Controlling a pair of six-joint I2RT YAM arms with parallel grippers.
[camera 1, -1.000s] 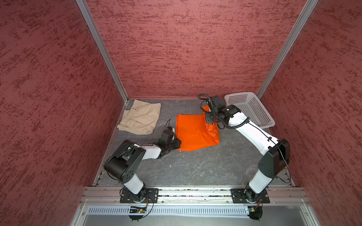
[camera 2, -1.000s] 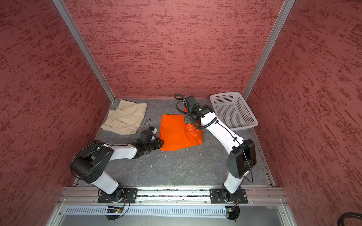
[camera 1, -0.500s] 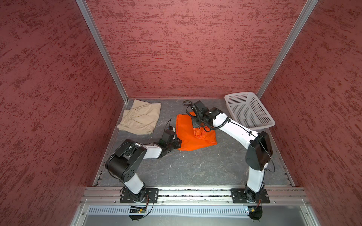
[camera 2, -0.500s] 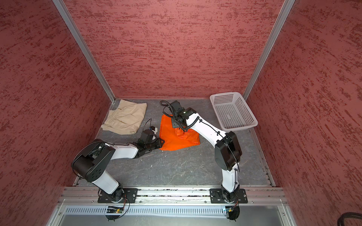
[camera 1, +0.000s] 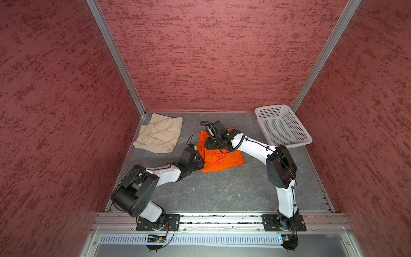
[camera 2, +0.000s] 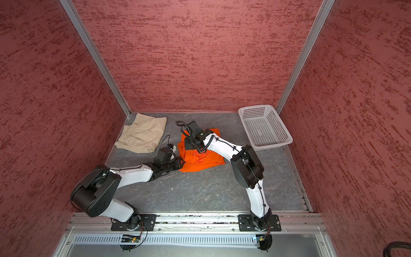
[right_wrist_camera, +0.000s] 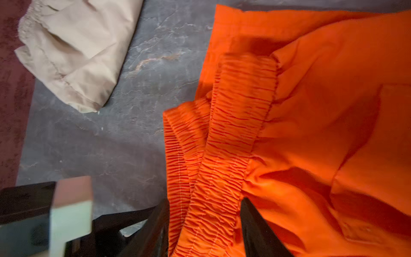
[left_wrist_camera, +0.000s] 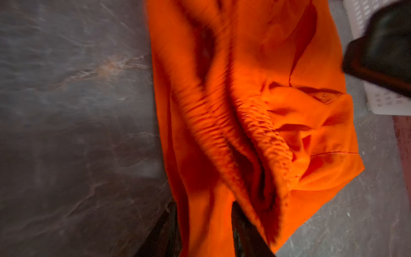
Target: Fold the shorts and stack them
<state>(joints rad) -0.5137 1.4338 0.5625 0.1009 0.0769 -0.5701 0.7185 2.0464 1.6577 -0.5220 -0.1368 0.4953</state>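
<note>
The orange shorts [camera 1: 222,160] lie bunched mid-way across the desk [camera 1: 222,193], the left end effector [camera 1: 201,163] at their 7 o'clock corner and the right end effector [camera 1: 207,144] at their 10 o'clock edge, both spread around cloth, with the beige shorts [camera 1: 160,135] farther toward 10 o'clock, nearer the left arm [camera 1: 164,173].

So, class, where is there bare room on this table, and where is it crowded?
Bare: the broad table front, between the rail and the orange shorts; a narrower strip by the back wall, between beige shorts and basket. Crowded: left gripper and right gripper both at the orange shorts.
</note>
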